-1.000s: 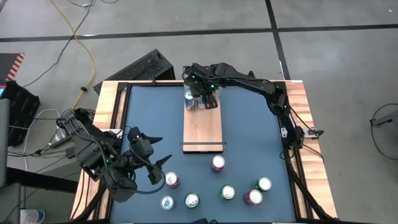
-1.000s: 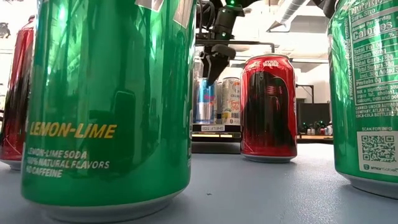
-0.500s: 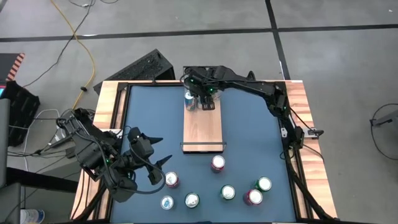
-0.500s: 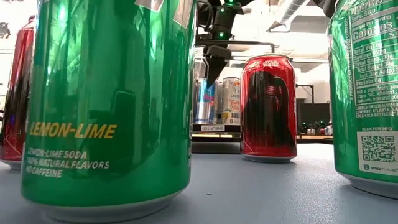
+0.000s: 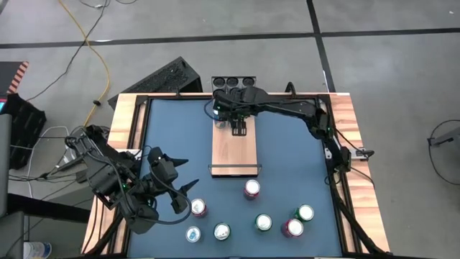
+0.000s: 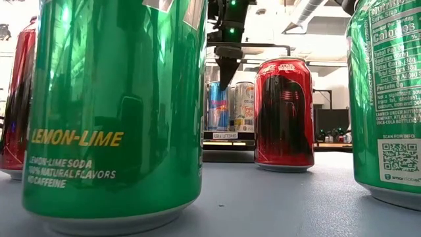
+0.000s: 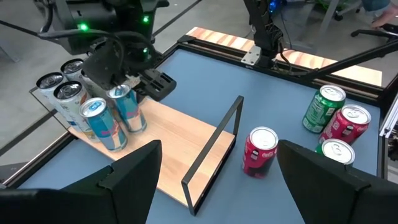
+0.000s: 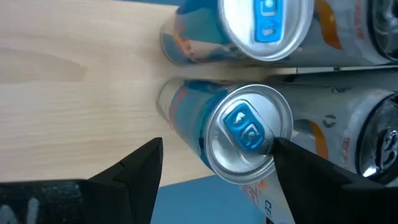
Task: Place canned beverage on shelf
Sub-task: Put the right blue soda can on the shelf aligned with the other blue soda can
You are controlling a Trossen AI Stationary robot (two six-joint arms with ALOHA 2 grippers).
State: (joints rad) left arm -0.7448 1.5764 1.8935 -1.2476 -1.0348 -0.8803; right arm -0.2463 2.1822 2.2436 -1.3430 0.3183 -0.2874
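Right gripper [image 5: 239, 130] hangs open and empty above the smooth pale wood plank shelf [image 5: 234, 150], beside slim blue-and-silver aluminium cans [image 7: 118, 115].

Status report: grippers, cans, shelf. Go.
Right gripper open above blue can on shelf. Left gripper open, waiting near loose cans. Nothing in the way.

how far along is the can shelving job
Done: two blue cans stand at the shelf's far end. In hand: nothing; the right gripper hangs open above those cans, and the left gripper waits open at the table's near left. Left: seven loose cans on the table.
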